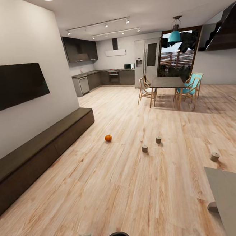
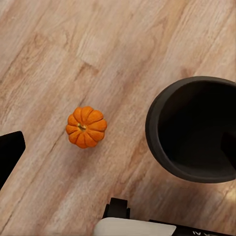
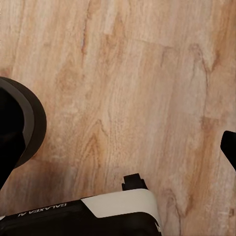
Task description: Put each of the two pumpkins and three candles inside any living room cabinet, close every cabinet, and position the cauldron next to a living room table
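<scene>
Neither gripper's opening could be told, but below the left one a pumpkin [image 2: 86, 127] sat on the floor [image 2: 59, 54] beside the cauldron [image 2: 194, 129], likely light, rigid, best pinched across its ribs, while ahead lay one more pumpkin [image 1: 108, 137] and three candles [image 1: 144, 148].

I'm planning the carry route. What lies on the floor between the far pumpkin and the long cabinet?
Nothing visible: in the head view only bare plank floor separates the pumpkin from the cabinet. The three candles stand off toward the other side.
</scene>
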Robot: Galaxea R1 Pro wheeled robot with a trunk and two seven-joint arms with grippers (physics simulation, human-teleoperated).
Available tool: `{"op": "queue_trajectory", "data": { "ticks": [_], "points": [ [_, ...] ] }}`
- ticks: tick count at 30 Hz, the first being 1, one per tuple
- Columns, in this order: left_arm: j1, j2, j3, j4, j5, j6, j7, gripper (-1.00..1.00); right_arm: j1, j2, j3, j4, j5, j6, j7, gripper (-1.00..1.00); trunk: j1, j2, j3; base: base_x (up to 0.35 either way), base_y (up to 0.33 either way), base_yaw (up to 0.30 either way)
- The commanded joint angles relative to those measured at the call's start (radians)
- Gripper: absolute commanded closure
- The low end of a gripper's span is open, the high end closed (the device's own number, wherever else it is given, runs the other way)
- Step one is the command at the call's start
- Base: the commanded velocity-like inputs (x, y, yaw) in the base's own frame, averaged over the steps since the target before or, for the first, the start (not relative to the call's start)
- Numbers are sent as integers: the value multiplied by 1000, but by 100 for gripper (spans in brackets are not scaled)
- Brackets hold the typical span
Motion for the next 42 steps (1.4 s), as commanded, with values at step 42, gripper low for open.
{"op": "queue_trajectory", "data": {
  "ticks": [42],
  "points": [
    [0, 0, -3, -1, 10, 1, 3, -100, 0, 0, 3, -2, -7, 4, -6, -100, 0, -1, -1, 20, 11, 36]
  ]
}}
